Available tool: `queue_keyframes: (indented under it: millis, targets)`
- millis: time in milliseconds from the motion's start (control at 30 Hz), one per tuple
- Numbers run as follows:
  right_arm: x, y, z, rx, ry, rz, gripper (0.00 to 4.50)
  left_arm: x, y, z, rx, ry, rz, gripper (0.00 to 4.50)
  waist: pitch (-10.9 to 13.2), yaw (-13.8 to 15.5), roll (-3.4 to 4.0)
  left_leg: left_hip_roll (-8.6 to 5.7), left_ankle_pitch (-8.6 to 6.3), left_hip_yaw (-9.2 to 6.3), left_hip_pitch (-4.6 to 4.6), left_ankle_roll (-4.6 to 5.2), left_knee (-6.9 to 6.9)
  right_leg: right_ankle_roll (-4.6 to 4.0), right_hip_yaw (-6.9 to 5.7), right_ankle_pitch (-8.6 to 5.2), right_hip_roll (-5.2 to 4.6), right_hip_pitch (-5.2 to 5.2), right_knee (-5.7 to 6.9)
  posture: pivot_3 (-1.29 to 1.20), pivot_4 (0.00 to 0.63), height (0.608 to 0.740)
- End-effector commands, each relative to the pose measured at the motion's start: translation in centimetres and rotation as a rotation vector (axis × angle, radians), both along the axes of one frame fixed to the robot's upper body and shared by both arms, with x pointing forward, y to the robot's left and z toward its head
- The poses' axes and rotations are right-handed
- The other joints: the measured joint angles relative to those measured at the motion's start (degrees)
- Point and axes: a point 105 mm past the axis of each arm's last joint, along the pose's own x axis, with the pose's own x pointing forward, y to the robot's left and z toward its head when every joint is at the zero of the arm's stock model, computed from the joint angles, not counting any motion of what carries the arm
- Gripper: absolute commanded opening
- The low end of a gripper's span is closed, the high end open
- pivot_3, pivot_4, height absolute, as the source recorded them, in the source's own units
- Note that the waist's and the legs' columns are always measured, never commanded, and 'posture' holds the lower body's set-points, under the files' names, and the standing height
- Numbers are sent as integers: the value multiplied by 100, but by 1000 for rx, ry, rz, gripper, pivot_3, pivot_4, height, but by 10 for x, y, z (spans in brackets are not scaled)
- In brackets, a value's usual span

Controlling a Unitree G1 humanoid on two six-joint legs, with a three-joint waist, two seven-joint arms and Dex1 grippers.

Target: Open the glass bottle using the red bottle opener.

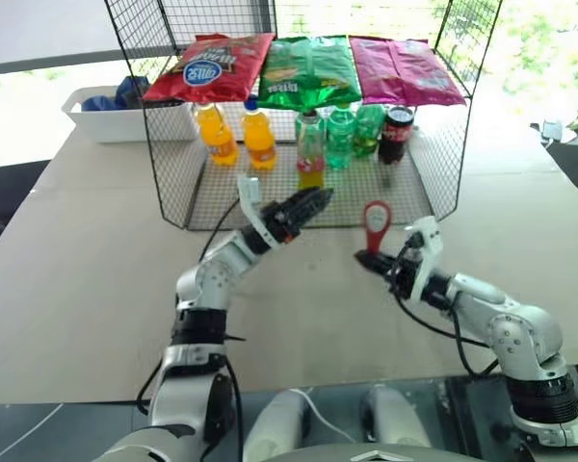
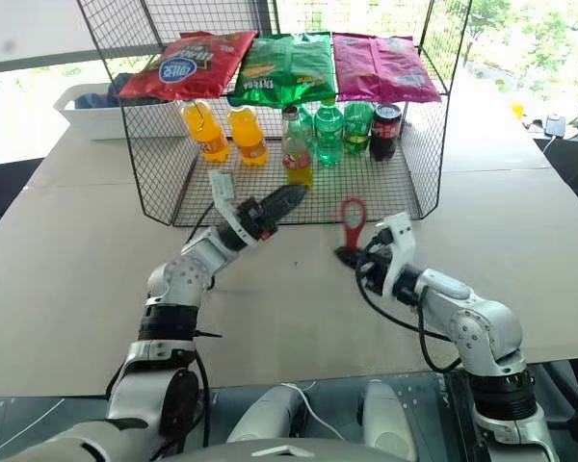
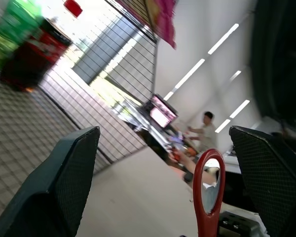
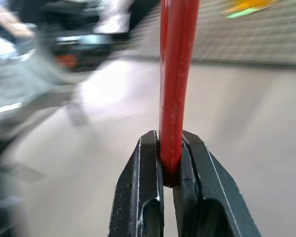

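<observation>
Right pincer (image 1: pixel 366 259): clamped on the handle of the flat red bottle opener (image 1: pixel 377 221), ring head standing upright above the desk (image 1: pixel 96 279).
Left pincer (image 1: pixel 313 203): spread wide, empty, beside the wire rack's (image 1: pixel 173 183) front edge.
Small clear glass bottle (image 1: pixel 310 149): upright inside the rack, near its front middle.

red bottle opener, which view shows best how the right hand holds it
The right wrist view: the red bottle opener is seen edge-on, its handle pinched between the right hand's two fingers. The eye views show it standing upright with its ring head on top. The left wrist view shows that head between the open left hand's fingers, not touching.
</observation>
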Motion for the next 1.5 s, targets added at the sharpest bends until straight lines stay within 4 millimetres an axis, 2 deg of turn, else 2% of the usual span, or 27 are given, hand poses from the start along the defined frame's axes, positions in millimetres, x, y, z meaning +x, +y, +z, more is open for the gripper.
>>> queue_keyframes:
  millis: [33, 133, 300, 500, 700, 867, 1100, 1300, 1500]
  targets:
    - [19, -17, 20, -21, -162, -178, 0, 10, 2, 16, 97, -179, 138, 4374, 0, -3, 0, 0, 0, 0, -2, 0, -2, 0, 1, 0, 0, -3, -1, 0, 150, 740]
    - [23, -22, 21, -6, -188, -256, 0, 16, 1, 16, 212, -298, 248, 4374, 0, -6, 0, 0, 0, 2, -2, 0, -6, 0, 3, 0, -1, -4, -4, 0, 150, 740]
    - [19, -19, 16, -26, -199, -266, 0, 25, 7, 18, 319, -425, 398, 4374, 0, -3, 0, -1, 0, 3, -2, 0, -4, 0, 4, 0, 2, -4, -3, 0, 150, 740]
    - [18, -18, 14, -41, -209, -273, 0, 47, 19, 12, 436, -448, 605, 4374, 0, -3, 0, -2, 0, 3, -2, 1, -3, 0, 3, 0, 4, -3, -1, 0, 150, 740]
    - [23, -20, 21, -56, -247, -289, 0, 68, 6, 3, 539, -415, 646, 4374, 0, -10, -1, -7, 0, 2, -3, 1, -2, 1, 2, 0, 4, -4, 2, 0, 150, 740]
    - [19, -11, 22, -252, -378, -207, 0, 77, -10, -1, 564, -376, 644, 4374, 0, -13, -1, -21, 0, -1, -4, 3, -1, 1, -1, 0, -1, -4, 3, 0, 150, 740]
    - [17, -1, 37, -343, -537, -202, 0, 86, -23, 3, 588, -338, 652, 4374, 1, -25, -2, -22, 0, -1, -4, 2, 0, 2, -1, 0, 0, -6, 7, 0, 150, 740]
    - [13, 3, 38, -347, -550, -202, 0, 93, -28, 10, 612, -309, 684, 4374, 1, -17, -3, -24, 1, -5, -8, 3, 1, 2, -5, 0, -1, -6, 7, 0, 150, 740]
    - [12, 0, 37, -355, -551, -220, 0, 98, -26, 10, 661, -282, 728, 4374, 1, -24, -3, -25, 1, -6, -6, 3, 1, 2, -5, 0, -1, -6, 8, 0, 150, 740]
